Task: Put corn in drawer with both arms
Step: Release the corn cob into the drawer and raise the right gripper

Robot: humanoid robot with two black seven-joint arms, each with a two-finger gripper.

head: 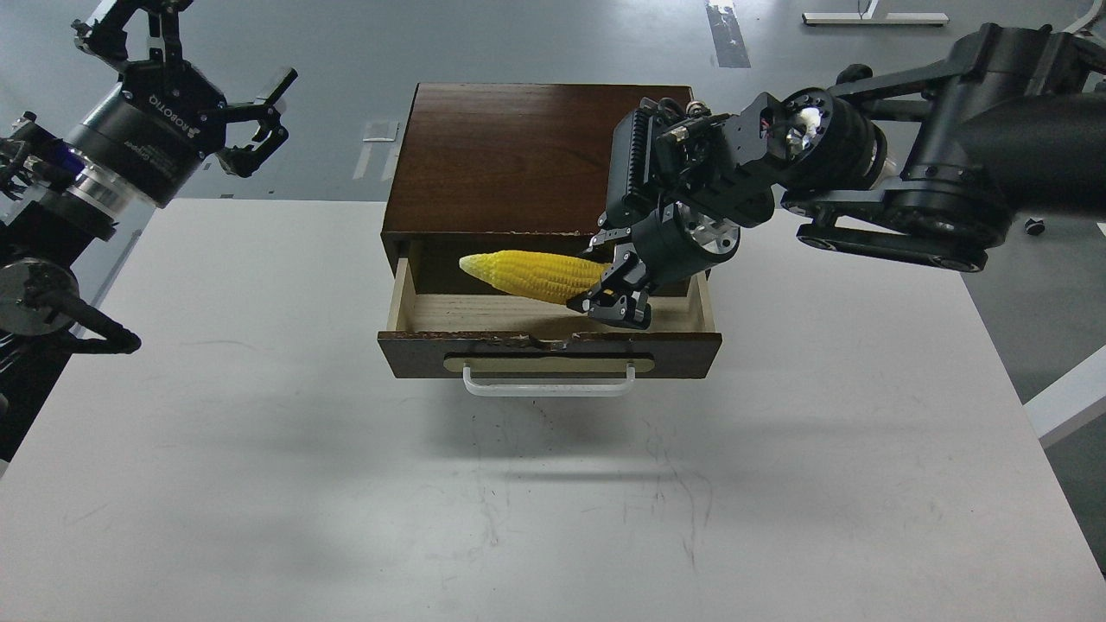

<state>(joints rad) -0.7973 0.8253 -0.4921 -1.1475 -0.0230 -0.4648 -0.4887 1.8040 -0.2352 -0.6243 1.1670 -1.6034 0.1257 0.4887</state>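
Observation:
The yellow corn [531, 274] lies nearly level over the open drawer [553, 354], its pointed end to the left. My right gripper [609, 289] is opening around the corn's thick right end, just above the drawer's pale wood floor. The drawer is pulled out of the dark brown box [518, 155], with its white bar handle [549, 384] facing me. My left gripper [251, 121] is open and empty, raised beyond the table's far left edge, well away from the box.
The box stands at the back middle of the white table [553, 484]. My right arm [907, 164] reaches in from the upper right, over the box's right corner. Grey floor lies beyond the table.

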